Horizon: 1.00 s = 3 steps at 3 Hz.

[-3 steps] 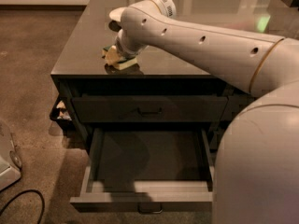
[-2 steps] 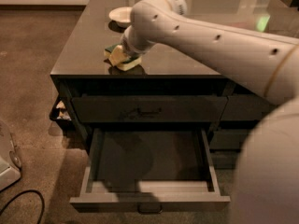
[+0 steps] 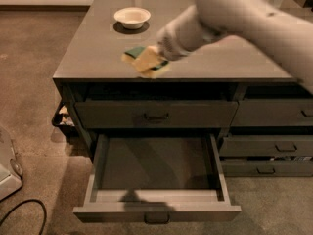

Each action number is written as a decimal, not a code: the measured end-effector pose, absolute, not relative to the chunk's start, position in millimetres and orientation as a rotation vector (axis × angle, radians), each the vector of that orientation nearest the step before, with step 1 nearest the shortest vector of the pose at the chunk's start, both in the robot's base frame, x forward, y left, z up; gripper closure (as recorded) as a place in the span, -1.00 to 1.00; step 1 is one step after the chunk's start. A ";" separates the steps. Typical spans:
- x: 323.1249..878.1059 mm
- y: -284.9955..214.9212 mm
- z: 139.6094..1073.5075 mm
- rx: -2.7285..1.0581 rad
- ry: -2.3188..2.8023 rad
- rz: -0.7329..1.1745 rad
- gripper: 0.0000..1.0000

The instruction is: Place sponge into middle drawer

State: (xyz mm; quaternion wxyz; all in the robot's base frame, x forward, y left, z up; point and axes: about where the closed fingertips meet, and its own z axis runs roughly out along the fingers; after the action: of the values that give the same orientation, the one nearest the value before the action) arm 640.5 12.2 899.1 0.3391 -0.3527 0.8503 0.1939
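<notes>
The sponge (image 3: 145, 61), dark green over pale yellow, sits tilted at the tip of my gripper (image 3: 160, 57), just above the front part of the grey countertop (image 3: 98, 53). The gripper is shut on the sponge, and the white arm reaches in from the upper right. The middle drawer (image 3: 105, 155) is pulled wide open below, its plain grey floor bare, with its small loop handle (image 3: 157, 218) at the front. The sponge is above and behind the drawer, over the counter and not over the opening.
A white bowl (image 3: 132, 16) stands at the back of the counter. The shut top drawer front (image 3: 195, 114) has a black handle. Narrower drawer fronts (image 3: 266, 146) lie to the right. A white object (image 3: 7, 173) and a black cable (image 3: 24, 212) are on the floor at left.
The gripper with the sponge has shifted a little to the right above the counter. The arm has swung higher, uncovering the white bowl.
</notes>
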 end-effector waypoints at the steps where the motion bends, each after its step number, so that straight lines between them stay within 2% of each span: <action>1: 593.9 -25.4 880.2 -1.028 2.230 0.622 1.00; 2: 554.2 -46.4 819.0 -1.153 2.250 0.749 1.00; 3: 524.0 -35.0 720.7 -1.230 2.327 0.893 1.00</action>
State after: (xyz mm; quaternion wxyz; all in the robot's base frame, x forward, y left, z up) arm 524.0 -35.0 720.7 0.1802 -0.4352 0.8236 0.3159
